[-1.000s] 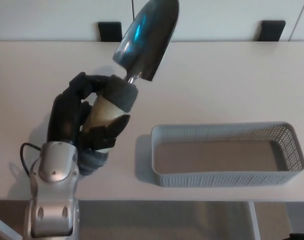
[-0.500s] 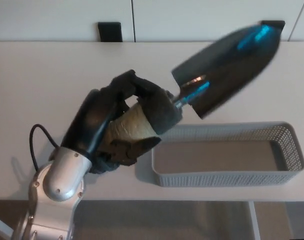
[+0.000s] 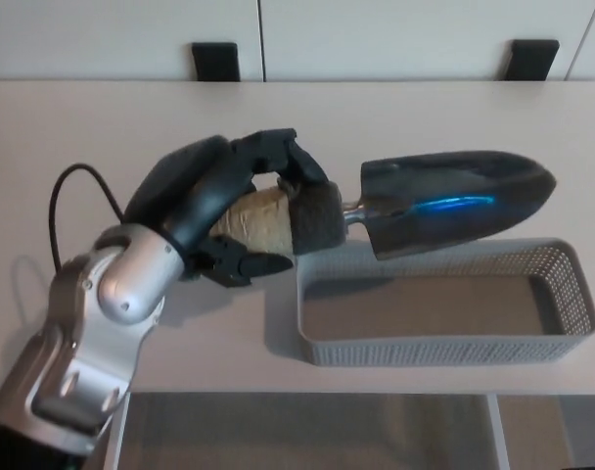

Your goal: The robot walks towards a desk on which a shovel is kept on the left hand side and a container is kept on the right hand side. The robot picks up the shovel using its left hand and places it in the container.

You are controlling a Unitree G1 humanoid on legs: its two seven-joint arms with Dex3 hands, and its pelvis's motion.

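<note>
My left hand (image 3: pixel 229 206) is shut on the shovel, wrapped around its tan handle (image 3: pixel 258 221) with a dark grey collar. The shiny metal blade (image 3: pixel 452 202) points right and lies almost level, hovering over the far rim of the grey mesh container (image 3: pixel 444 348). The container sits at the right front of the pale desk (image 3: pixel 102 127), and its inside holds nothing. The hand itself is just left of the container's left end. My right hand does not show.
Two black brackets (image 3: pixel 215 61) (image 3: pixel 530 57) sit at the desk's far edge against a white wall. A black cable (image 3: pixel 72 191) loops off my left wrist. The desk's front edge runs just below the container.
The left arm has swung the shovel from pointing up and away to lying level, pointing right; the blade has dropped lower over the container's back rim.
</note>
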